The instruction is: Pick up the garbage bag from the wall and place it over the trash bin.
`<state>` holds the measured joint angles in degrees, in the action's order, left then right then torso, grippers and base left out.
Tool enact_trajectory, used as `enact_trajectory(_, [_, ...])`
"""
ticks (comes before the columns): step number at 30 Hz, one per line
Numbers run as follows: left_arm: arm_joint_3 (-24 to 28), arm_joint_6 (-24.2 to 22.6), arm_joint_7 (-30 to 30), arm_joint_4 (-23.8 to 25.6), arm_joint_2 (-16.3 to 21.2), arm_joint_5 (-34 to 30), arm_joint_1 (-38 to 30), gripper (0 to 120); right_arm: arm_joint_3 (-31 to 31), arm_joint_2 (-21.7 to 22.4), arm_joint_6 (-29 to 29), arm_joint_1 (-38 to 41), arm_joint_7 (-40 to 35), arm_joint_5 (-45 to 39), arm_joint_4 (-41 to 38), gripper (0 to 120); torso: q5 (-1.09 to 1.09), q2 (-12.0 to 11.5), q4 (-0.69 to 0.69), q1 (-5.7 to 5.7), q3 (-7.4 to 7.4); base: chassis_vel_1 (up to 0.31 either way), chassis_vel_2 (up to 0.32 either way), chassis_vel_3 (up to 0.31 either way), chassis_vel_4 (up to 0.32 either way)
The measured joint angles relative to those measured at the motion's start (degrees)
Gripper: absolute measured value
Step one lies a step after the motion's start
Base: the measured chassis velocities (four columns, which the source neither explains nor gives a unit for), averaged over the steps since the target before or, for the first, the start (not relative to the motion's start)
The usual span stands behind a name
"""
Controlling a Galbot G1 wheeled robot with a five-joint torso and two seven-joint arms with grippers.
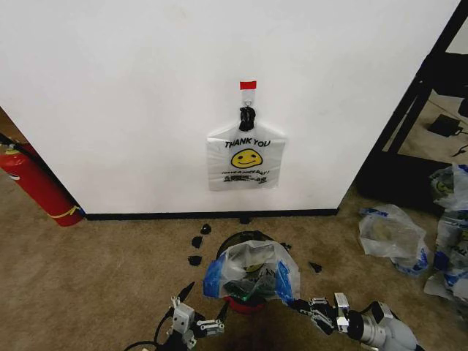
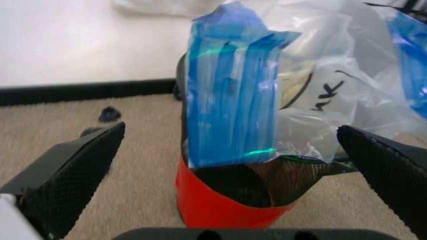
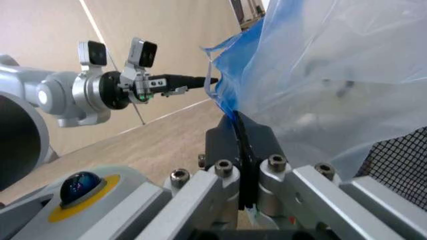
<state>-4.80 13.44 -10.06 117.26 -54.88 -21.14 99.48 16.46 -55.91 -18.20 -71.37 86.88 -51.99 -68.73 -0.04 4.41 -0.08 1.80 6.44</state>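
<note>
The garbage bag [image 1: 252, 269], thin and see-through with blue handle tips, is draped over the small black trash bin [image 1: 245, 301] with a red base, on the carpet just before the white wall [image 1: 131, 102]. My left gripper [image 1: 206, 300] hovers open at the bin's left side. In the left wrist view its fingers [image 2: 73, 170] stand wide apart on either side of the bag's blue handle [image 2: 230, 90] and the bin [image 2: 227, 205]. My right gripper [image 1: 301, 302] is shut on the bag's right blue edge, and its pads [image 3: 227, 145] press together on the plastic [image 3: 320, 75].
A white THANK YOU bundle [image 1: 246, 157] with a black knot hangs on the wall under red tape [image 1: 248, 85]. A red fire extinguisher [image 1: 36, 186] leans at the left. Lumpy clear bags [image 1: 391, 234] and a black rack [image 1: 417, 110] stand at the right. Black scraps [image 1: 196, 241] dot the carpet.
</note>
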Motion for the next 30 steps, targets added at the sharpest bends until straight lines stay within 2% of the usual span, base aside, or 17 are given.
enact_trajectory(9, [0.99, -0.23, -2.97, 0.38, -0.93, -1.21, -0.87, 110, 0.00, -0.08, -0.01, 0.11, 0.16, 0.81, 0.01, 0, 0.00, 0.00, -0.01, 0.00, 0.00, 0.000, 0.000, 0.000, 0.000])
enact_trajectory(16, [0.98, 0.53, -3.87, 0.21, -0.97, -0.90, -0.72, 95, 0.02, -0.08, -0.13, 0.17, 0.18, 1.34, -0.13, 0, 0.00, 0.00, 0.00, 0.00, 0.00, 0.000, 0.000, 0.000, 0.000])
enact_trajectory(23, [1.21, 1.36, -3.52, 0.70, -0.84, -0.71, 0.21, 64, 0.21, -0.06, -0.36, -0.01, 0.19, 1.47, -0.65, 0, 0.00, 0.00, 0.00, 0.00, 0.00, 0.000, 0.000, 0.000, 0.000])
enact_trajectory(25, [1.22, 1.43, -3.44, 0.74, -0.83, -0.67, 0.30, 61, 0.23, -0.04, -0.39, -0.05, 0.18, 1.47, -0.71, 0, 0.00, 0.00, 0.00, 0.00, 0.00, 0.000, 0.000, 0.000, 0.000])
enact_trajectory(30, [1.23, 2.03, -2.95, 0.83, -0.69, -0.25, 0.89, 41, 0.41, -0.02, -0.59, -0.28, 0.11, 1.33, -0.98, 0, -0.01, 0.00, 0.00, 0.00, 0.00, 0.000, 0.000, 0.000, 0.000])
